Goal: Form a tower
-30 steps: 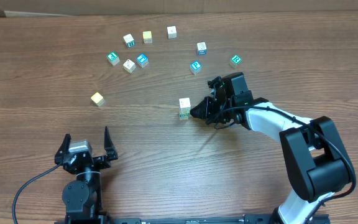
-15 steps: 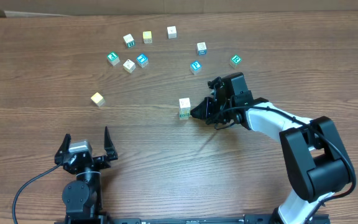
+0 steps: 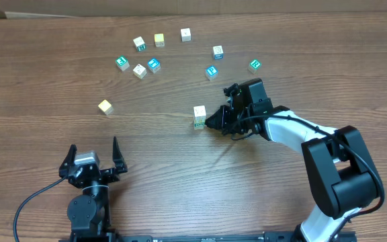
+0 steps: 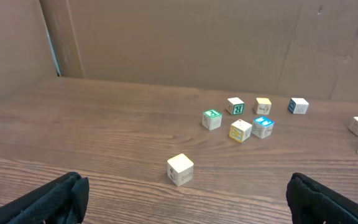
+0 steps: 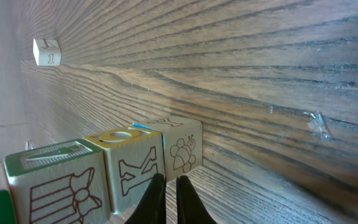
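A: Worried about the tower (image 3: 199, 115)?

B: Very. Stands just right of the middle of the overhead frame, one cube wide, pale on top, green print lower down. Looks easy to tip.

A: Because of the right gripper (image 3: 213, 122)?

B: Yes. Sits just beside the tower, on its right in the frame, tips pinched together with nothing between them. Cannot tell from above whether touching or barely apart.

A: Any clearer through the right wrist camera?

B: Shows the closed fingertips (image 5: 154, 202) aimed at the seam between two cubes, with the tower running sideways across the lower left of that frame. Hard to say about contact there too.

A: So, with a nudge toward the left of the overhead frame?

B: Could shear the upper cubes off the lower ones, or knock the whole tower over. Braced by nothing on the far side.

A: And pulling away?

B: Safer, but risky if swung sideways, or if opened while so near: could clip a cube with a spreading finger.

A: Any help from the left gripper (image 3: 93, 149)?

B: None likely. Hangs wide open and empty at the lower left of the overhead frame, well apart from the tower.

A: Trouble fetching the loose cubes (image 3: 153, 65)?

B: Possibly. Scattered across the upper middle, plus a pale cube (image 3: 105, 106) alone at left. Would probably mean reaching past the tower with the right arm, giving another chance to brush it.
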Action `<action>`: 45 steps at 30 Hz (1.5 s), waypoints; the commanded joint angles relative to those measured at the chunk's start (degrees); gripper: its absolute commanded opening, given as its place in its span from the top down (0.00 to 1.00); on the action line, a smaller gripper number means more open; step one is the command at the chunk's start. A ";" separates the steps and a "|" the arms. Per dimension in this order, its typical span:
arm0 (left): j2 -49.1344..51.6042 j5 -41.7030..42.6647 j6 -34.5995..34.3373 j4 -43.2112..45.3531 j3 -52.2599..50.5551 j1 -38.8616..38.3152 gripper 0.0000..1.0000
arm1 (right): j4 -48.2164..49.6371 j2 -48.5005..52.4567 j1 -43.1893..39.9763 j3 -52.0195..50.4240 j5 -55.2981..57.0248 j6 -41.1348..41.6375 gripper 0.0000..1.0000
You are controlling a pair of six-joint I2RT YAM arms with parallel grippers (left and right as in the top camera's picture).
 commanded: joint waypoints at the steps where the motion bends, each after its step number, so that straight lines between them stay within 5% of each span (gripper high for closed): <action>1: -0.66 0.24 1.07 0.02 -0.20 -0.37 0.00 | 0.00 -1.64 0.33 -0.24 0.07 -0.44 0.96; 45: -0.66 0.24 1.07 0.02 -0.22 -0.37 0.00 | 1.18 -1.64 0.66 -0.24 -0.35 -0.48 0.96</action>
